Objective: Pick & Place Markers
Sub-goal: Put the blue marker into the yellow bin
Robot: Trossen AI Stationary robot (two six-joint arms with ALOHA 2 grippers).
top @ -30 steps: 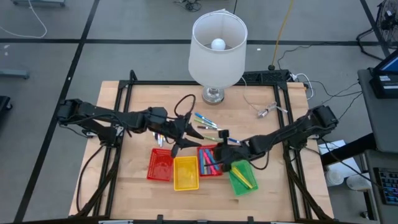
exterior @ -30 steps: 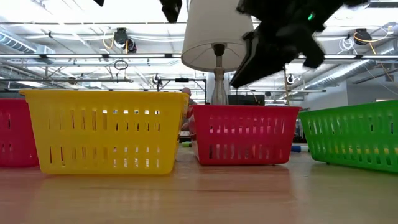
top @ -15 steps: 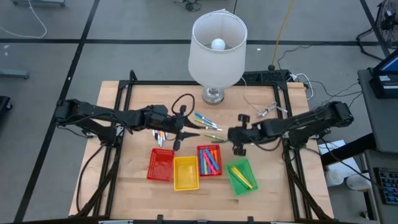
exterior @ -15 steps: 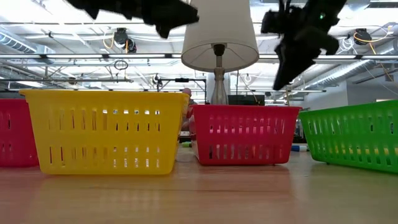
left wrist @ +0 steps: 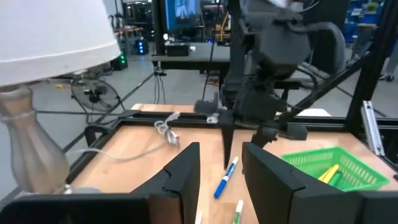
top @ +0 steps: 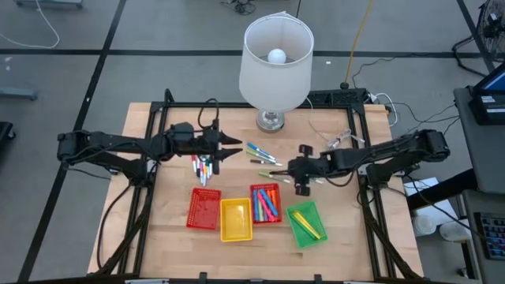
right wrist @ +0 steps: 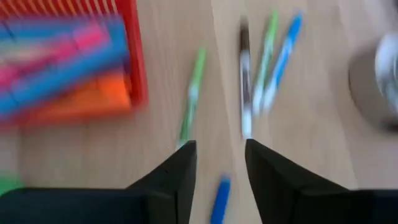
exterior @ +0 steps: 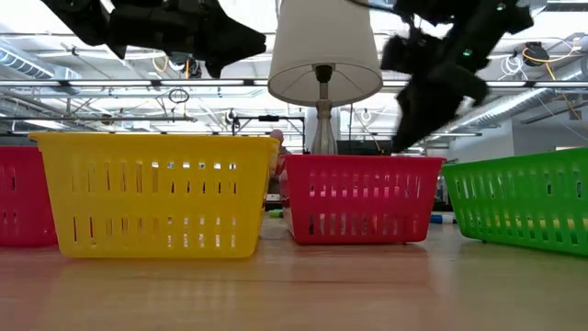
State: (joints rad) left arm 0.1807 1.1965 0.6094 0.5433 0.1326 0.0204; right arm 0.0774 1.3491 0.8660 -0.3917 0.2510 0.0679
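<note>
Markers (top: 260,154) lie loose on desk (top: 181,237) before you. Right gripper (top: 294,178) hangs over them, fingers spread, empty. Left gripper (top: 235,147) spread too, holding nothing.

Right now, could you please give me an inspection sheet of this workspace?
Surface: wooden table, dark frame rails along its edges.
Job's things: loose markers near the middle, more markers by the left arm; others sorted in the red tray and green tray.
Clutter: yellow tray, second red tray, lamp.
Grippers: left gripper open, empty, above the table; right gripper open, empty, above the loose markers.
Cables: white wire near the lamp.
Surroundings: grey floor, cords, equipment at right.
</note>
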